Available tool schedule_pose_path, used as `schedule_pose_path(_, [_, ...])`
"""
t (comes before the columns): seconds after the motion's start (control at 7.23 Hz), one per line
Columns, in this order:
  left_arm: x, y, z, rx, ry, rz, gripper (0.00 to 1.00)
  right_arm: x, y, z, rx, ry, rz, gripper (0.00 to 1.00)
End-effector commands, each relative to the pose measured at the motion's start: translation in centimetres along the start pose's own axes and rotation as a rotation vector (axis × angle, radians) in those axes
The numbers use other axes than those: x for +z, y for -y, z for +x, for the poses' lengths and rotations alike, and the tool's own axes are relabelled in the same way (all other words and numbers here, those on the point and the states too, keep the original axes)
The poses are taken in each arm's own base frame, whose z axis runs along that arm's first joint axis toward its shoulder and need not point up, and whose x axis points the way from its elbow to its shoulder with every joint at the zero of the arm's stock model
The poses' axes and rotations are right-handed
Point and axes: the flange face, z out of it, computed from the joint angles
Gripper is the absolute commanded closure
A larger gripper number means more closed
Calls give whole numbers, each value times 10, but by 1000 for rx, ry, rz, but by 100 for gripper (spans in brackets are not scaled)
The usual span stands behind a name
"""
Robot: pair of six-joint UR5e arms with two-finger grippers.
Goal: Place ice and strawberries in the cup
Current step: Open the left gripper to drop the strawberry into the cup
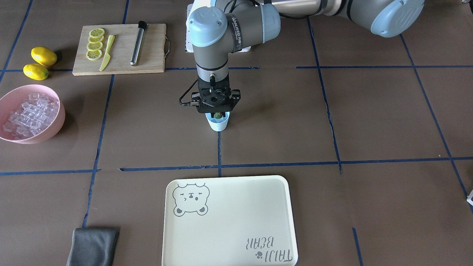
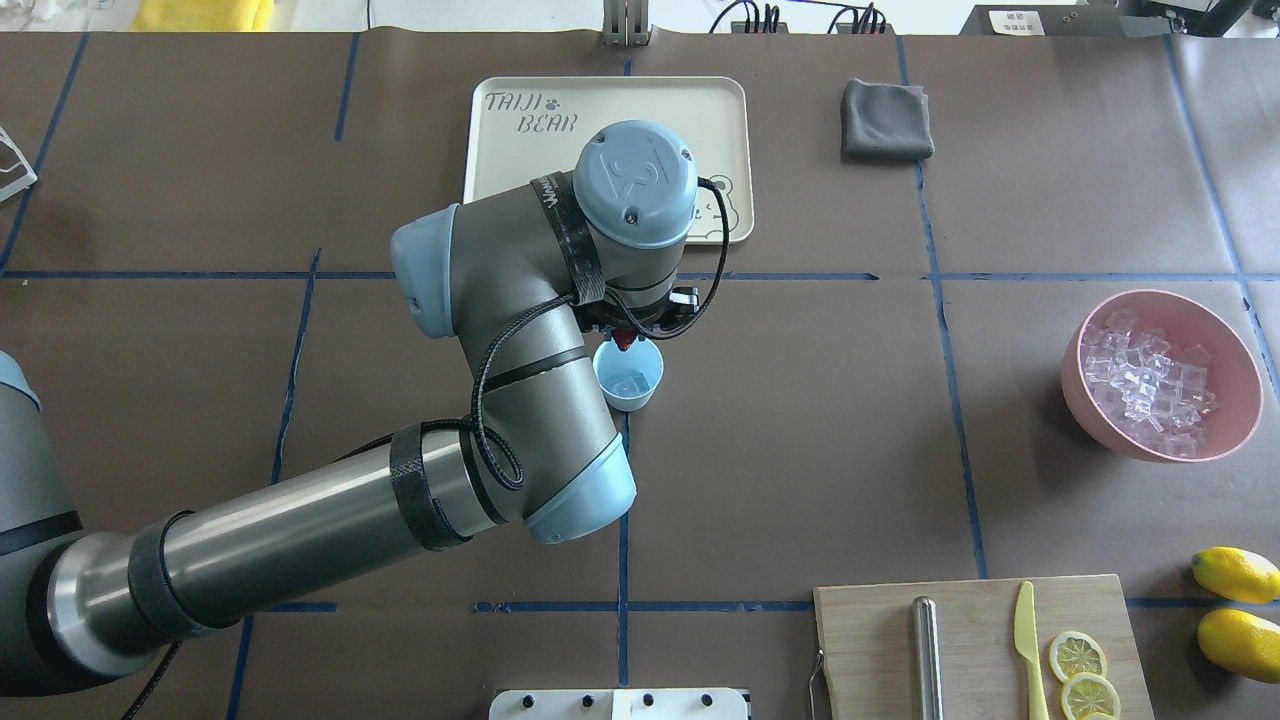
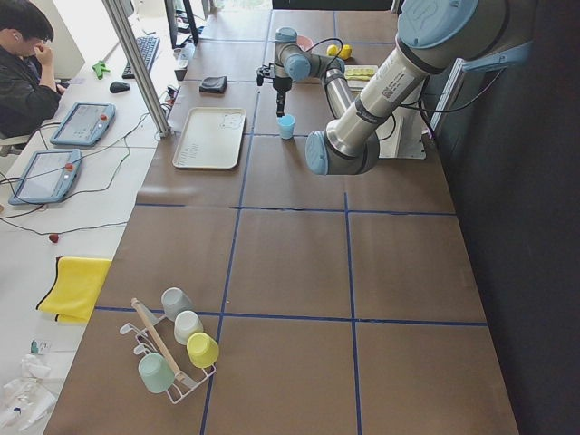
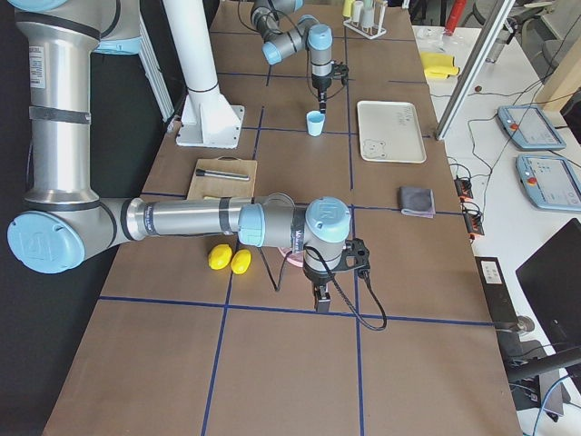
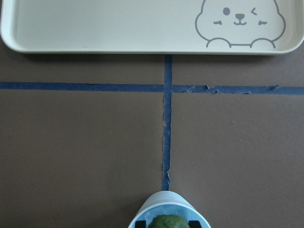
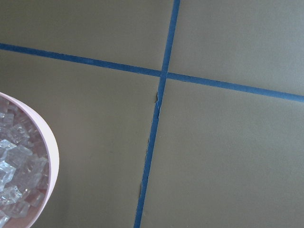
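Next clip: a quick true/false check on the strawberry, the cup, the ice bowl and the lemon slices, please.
1. The left gripper holds the strawberry above the cup. True.
2. The cup stands on the tray. False: it stands on the table, apart from the tray.
3. The pink bowl holds ice. True.
4. The lemon slices lie in the pink bowl. False: they lie on the cutting board.

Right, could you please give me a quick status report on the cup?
Left gripper shut on strawberry, at mouth of cup. Cup already holds ice. Right gripper by pink bowl, state unclear. Nothing in the way.
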Motion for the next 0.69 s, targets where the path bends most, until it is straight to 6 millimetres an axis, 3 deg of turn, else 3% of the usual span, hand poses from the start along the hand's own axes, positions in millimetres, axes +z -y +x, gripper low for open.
schedule_pose_path(0.0, [2,-2,0,19,-7,-1,12,0,0,0,1,0,-1,0])
schedule_pose_path(0.14, [3,-4,1,13,-16,2,0,0,0,0,0,0,0,0])
schedule_pose_path(0.55, [2,-3,0,16,-18,4,0,0,1,0,1,0,-1,0])
